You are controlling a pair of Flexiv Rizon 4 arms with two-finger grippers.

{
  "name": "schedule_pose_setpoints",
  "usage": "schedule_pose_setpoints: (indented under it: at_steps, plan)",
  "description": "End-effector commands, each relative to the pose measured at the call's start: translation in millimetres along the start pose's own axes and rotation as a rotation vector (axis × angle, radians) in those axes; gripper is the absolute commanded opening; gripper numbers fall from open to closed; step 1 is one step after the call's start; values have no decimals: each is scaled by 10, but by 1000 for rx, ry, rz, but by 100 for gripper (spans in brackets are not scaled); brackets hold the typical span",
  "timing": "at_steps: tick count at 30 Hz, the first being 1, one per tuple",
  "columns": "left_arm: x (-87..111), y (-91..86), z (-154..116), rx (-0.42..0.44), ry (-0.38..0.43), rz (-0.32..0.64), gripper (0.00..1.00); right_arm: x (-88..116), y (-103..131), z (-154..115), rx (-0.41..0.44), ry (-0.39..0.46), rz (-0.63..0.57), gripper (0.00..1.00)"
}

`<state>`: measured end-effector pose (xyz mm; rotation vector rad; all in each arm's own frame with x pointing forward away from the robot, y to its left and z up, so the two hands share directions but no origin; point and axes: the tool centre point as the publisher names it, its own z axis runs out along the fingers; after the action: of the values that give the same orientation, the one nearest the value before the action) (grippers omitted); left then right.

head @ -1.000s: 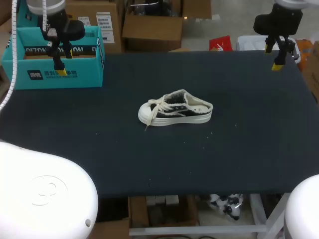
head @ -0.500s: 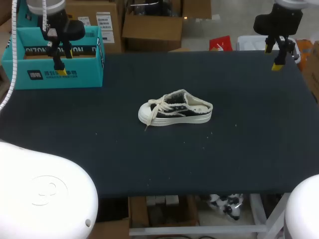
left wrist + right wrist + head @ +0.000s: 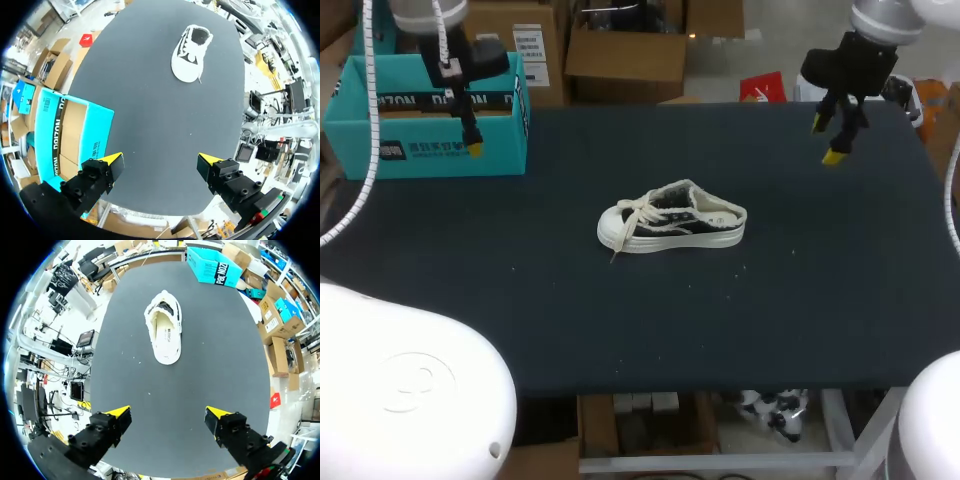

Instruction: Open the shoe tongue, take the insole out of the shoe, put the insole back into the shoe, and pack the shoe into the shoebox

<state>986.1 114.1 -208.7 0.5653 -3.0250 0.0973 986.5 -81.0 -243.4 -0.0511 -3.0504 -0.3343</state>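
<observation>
Black canvas shoe (image 3: 670,222): side-on in our head view, pale insole (image 3: 164,332) exposed from right wrist. Left end effector (image 3: 160,162), right end effector (image 3: 167,415): fingers spread, empty.

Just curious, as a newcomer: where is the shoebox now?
In the head view the teal shoebox sits at the table's far left corner, by the left pincer, apart from the shoe.
</observation>
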Motion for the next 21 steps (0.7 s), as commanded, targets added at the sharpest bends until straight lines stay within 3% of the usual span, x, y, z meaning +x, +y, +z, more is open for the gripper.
schedule_pose_setpoints:
  at_steps: [1, 4, 8, 21]
  plan:
    - [70, -50, 101, 55, 30, -213, 100, 135, 108, 222, -52, -30, 16, 100]
    - [185, -70, 140, 64, 31, -234, 100, 208, 226, 313, -105, -40, 41, 100]
    - [194, -66, 146, 64, 34, -237, 100, 251, 313, 375, -179, -14, 114, 100]
    - [194, -66, 146, 64, 34, -237, 100, 251, 313, 375, -179, -14, 114, 100]
